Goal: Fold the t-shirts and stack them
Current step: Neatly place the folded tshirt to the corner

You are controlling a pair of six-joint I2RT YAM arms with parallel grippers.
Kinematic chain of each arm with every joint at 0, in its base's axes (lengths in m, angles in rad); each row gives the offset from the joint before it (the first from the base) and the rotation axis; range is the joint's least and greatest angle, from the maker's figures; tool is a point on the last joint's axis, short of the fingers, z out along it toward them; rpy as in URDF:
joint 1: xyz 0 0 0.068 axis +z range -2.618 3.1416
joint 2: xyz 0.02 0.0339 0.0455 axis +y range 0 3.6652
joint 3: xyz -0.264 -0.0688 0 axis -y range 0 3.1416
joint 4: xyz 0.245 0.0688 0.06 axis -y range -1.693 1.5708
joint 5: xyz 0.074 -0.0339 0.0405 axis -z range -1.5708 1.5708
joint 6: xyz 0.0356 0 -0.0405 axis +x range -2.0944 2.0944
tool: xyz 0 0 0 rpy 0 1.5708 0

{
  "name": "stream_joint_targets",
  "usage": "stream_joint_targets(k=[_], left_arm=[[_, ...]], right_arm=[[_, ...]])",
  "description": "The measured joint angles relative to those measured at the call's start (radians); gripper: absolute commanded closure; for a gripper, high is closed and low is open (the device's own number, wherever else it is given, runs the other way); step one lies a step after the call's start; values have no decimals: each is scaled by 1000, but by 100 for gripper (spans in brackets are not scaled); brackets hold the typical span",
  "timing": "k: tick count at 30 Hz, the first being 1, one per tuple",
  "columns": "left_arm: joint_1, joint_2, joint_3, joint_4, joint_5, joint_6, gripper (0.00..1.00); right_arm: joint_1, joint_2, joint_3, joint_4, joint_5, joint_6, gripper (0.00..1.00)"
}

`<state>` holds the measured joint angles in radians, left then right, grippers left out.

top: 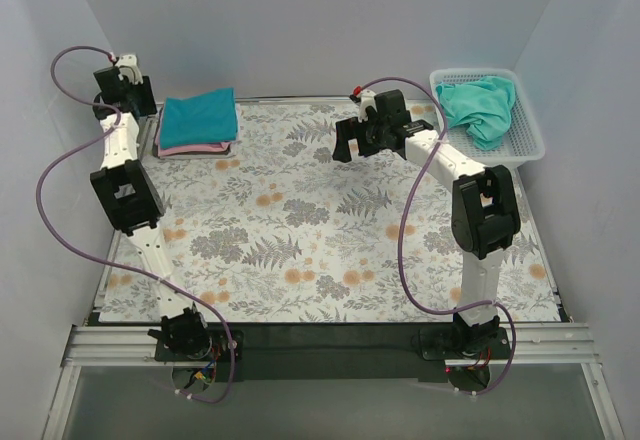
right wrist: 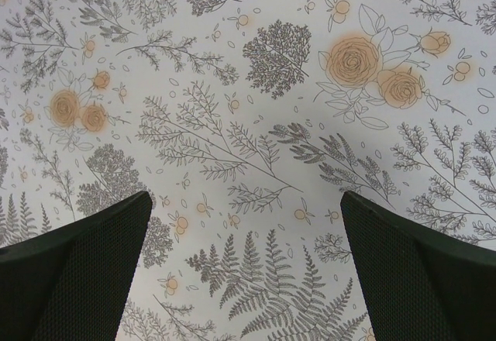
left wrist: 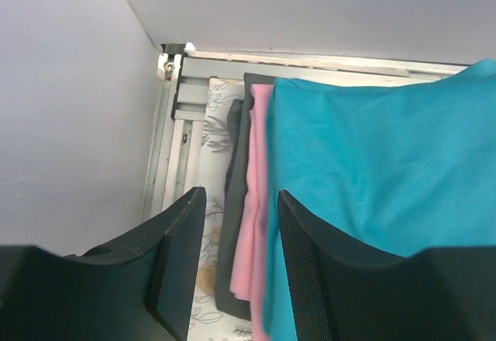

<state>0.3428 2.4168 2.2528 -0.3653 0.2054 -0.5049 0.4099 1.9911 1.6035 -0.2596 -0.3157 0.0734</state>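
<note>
The folded deep teal-blue cloth shirt [top: 198,117] lies on the folded pink cloth shirt [top: 195,148], far left on the desk [top: 300,230]. The crumpled aqua-green cloth shirt [top: 483,105] sits in the white plastic mesh basket [top: 528,140]. The left end effector [left wrist: 240,198], open and empty, could bump the pile. The right end effector [right wrist: 244,201], wide open, could snag the basket.

Teal, pink and aqua against grey ferns!
The deep teal-blue shirt [top: 198,117] is plain and solid, and the pink shirt [top: 195,148] is a soft plain pink. The paler aqua-green shirt [top: 482,105] shows against the white mesh basket [top: 527,148]. The table covering [top: 300,220] is pale, printed with grey ferns and dotted with orange roses.
</note>
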Motion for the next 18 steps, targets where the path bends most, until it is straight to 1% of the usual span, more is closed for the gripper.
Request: stream_joint_targets(k=[4,7,8,12,13,14,18], left_arm=[[18,-20,-51,-10,51,0,57],[17,-48,-120,-40,119,-21,50],[17,-57,-138,-53,137,-32,34],[-8,-160,-303,-88,214,-58,30],[-20,-183,-331,-99,223,-60,19],[-37,-211,-362,-105,232,-55,2],[-142,-326,-459,-128,254,-61,2]], right_arm=[[0,-17,-26,-2,0,-6,2],[0,-28,-39,-3,-1,-22,2],[0,-34,-45,-3,-1,-28,2],[0,-66,-69,-12,0,-64,2],[0,-79,-78,-13,-1,-77,2],[0,-90,-85,-16,-1,-86,2],[-2,-158,-130,-22,4,-134,2]])
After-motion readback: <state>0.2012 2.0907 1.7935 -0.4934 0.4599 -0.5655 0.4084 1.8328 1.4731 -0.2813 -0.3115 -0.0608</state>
